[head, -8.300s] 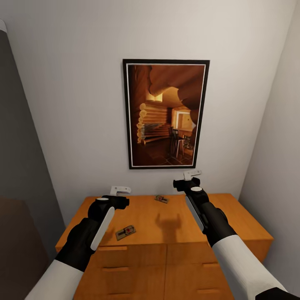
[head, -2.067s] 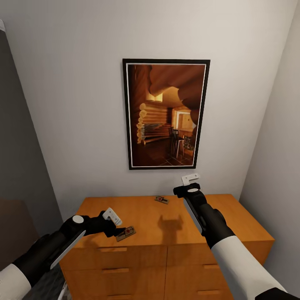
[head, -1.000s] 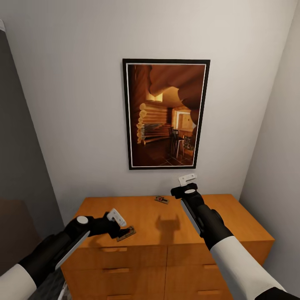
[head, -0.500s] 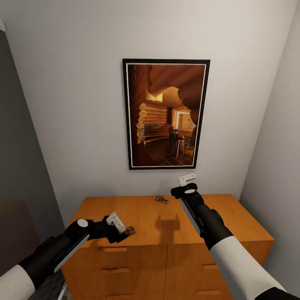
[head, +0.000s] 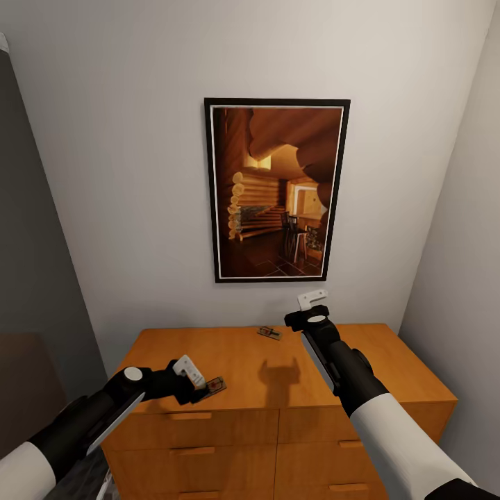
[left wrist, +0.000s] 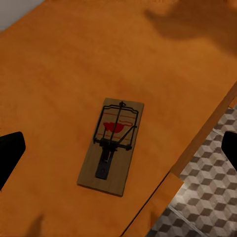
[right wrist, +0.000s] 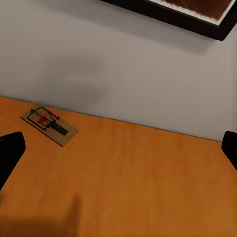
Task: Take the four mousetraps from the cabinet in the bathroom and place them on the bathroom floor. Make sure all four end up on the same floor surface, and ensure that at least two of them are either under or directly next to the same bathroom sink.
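Note:
Two mousetraps lie on the flat top of the orange-brown cabinet (head: 375, 361). One mousetrap (head: 216, 384) sits near the front left edge, and in the left wrist view the same mousetrap (left wrist: 114, 145) lies flat between my black fingertips (left wrist: 10, 153). My left gripper (head: 196, 384) is open, low over this trap and not touching it. The other mousetrap (head: 269, 333) rests at the back by the wall; the right wrist view shows this mousetrap (right wrist: 49, 126) well ahead. My right gripper (head: 310, 307) hangs open above the cabinet top. The bathroom sink is out of view.
A framed picture (head: 276, 189) hangs on the white wall behind the cabinet. Drawer fronts (head: 208, 444) face me below the top. Cube-patterned bathroom floor (left wrist: 207, 197) shows past the cabinet's front edge. A grey wall (head: 472, 278) closes the right side.
My left arm has come down from above the cabinet to the front-left mousetrap, then shifted slightly left over the last second. The right arm has barely moved.

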Controlling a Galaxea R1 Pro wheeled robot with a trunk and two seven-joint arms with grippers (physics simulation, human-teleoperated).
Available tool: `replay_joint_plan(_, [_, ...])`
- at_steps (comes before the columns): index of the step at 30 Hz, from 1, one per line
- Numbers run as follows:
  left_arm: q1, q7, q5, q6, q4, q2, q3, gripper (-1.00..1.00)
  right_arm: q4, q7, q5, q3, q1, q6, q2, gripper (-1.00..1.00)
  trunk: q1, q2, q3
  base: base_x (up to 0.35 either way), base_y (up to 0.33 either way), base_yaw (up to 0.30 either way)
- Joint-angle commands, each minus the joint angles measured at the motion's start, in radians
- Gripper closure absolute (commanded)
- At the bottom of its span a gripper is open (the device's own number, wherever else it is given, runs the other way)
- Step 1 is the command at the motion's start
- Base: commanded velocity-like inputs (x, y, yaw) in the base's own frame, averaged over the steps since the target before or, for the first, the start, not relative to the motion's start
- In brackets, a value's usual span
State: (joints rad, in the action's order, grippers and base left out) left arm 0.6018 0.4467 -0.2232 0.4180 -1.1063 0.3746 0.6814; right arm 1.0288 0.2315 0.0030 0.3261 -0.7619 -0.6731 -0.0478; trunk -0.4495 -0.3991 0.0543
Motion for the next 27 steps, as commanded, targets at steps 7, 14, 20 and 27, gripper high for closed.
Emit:
replay_joint_plan(7, [0.000, -0.003, -0.010, -0.015, 0.000, 0.002, -0.014, -1.00, 0.001, 0.005, -0.001, 0.002, -0.001, -0.005, 0.000, -1.00, 0.000, -0.001, -0.001, 0.000, 0.001, 0.000])
replay_joint_plan(14, [0.001, -0.001, -0.011, -0.020, 0.000, 0.003, -0.026, -1.00, -0.001, 0.005, -0.001, 0.002, -0.001, -0.005, 0.000, -1.00, 0.000, -0.001, -0.001, 0.000, 0.135, 0.000])
replay_joint_plan(20, [0.000, -0.001, -0.010, -0.021, 0.000, -0.001, -0.026, -1.00, -0.002, 0.005, -0.001, 0.002, -0.001, -0.005, 0.000, -1.00, 0.000, -0.001, -0.001, 0.000, 0.062, 0.000])
replay_joint_plan(27, [0.000, -0.001, -0.010, -0.021, 0.000, -0.002, -0.026, -1.00, -0.006, 0.005, -0.001, 0.002, -0.001, -0.005, 0.000, -1.00, 0.000, -0.001, -0.001, 0.000, 0.012, 0.000])
